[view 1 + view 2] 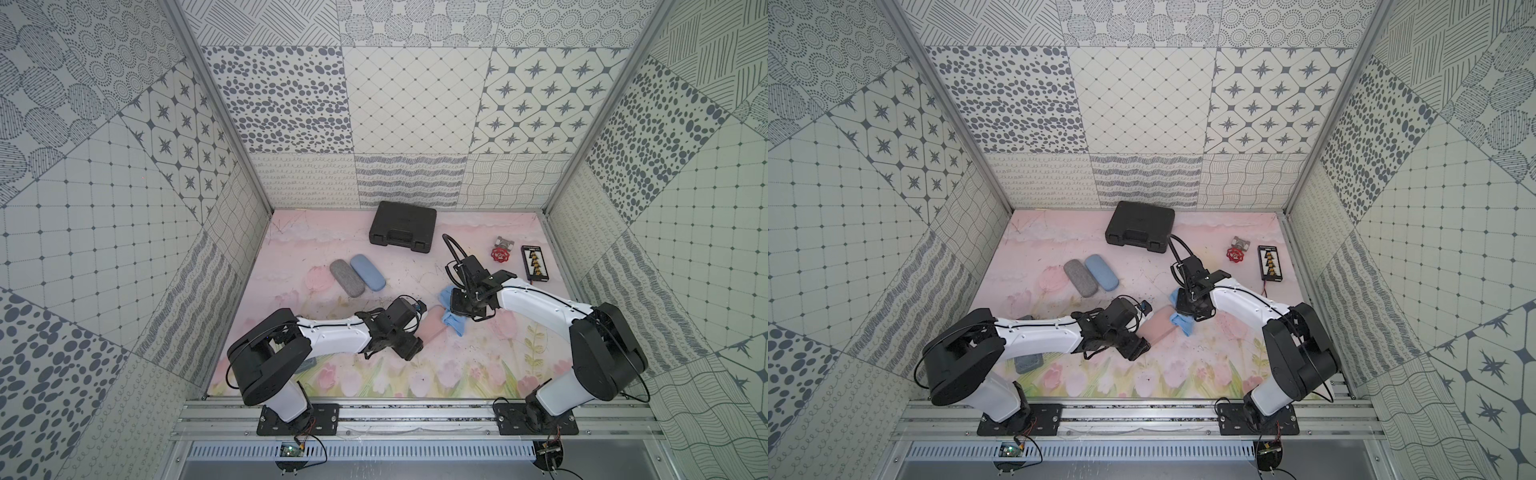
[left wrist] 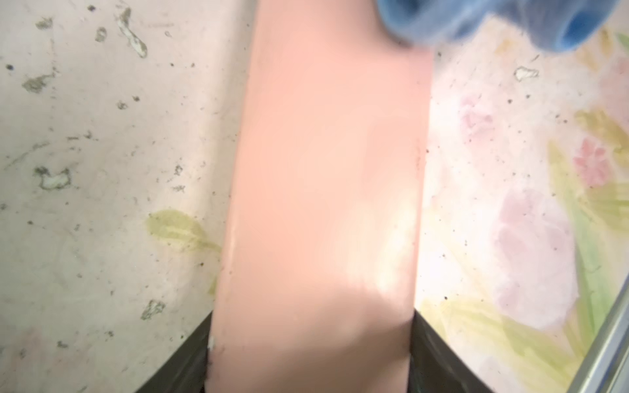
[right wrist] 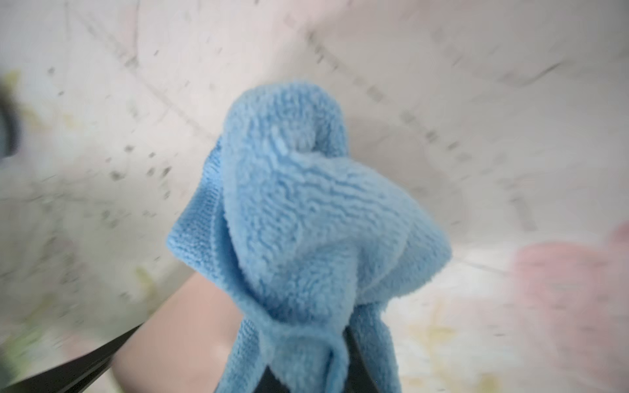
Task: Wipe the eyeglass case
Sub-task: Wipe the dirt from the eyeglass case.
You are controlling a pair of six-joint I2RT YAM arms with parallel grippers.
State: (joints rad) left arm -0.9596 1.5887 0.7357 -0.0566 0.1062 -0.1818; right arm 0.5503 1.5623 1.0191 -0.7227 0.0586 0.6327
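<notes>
While left end effector [image 2: 311, 343] clamps eyeglass case [image 2: 323, 170]; right end effector [image 1: 457, 309] pinches cloth [image 3: 306, 211] on it

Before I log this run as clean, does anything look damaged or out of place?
Only the mat: dark grit and chipped patches beside the pink case. That case and the cloth look intact.

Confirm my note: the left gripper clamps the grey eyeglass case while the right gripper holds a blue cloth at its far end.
Wrong case: the left gripper clamps the pink eyeglass case, as the left wrist view shows; the grey eyeglass case lies free on the table. The right gripper does hold the blue cloth at the pink case's far end.
</notes>
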